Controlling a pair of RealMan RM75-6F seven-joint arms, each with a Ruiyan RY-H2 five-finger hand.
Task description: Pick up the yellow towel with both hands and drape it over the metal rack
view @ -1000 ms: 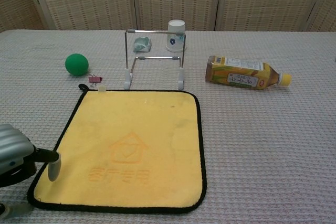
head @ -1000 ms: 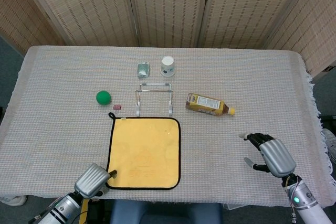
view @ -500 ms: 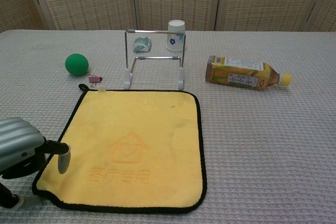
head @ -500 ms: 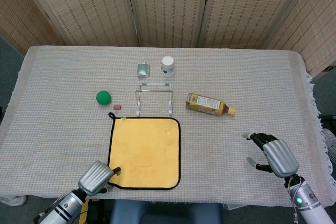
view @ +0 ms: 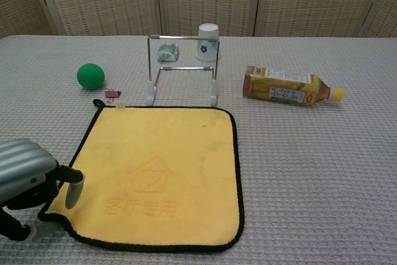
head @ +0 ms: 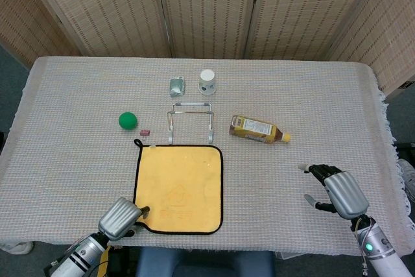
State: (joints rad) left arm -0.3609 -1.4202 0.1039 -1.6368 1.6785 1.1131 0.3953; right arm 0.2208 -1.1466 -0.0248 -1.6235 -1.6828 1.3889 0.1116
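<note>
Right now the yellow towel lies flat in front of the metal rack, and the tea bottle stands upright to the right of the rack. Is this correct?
Not quite. The tea bottle lies on its side, as the chest view shows. The yellow towel does lie in front of the metal rack, with the bottle to its right.

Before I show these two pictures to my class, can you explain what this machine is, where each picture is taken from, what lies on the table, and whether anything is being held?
This is a two-armed robot with silver mechanical hands, steered remotely by a person. One picture looks down from its head; the other looks forward from its chest.

On the cloth-covered table lie a square yellow towel with black edging, a small metal wire rack just beyond it, a green ball, a small pink clip, a white paper cup, a small greenish packet and a plastic drink bottle on its side.

The left hand is at the towel's near left corner, a finger over the edge; a firm grip is not clear. The right hand is off to the right, fingers apart, holding nothing.
</note>
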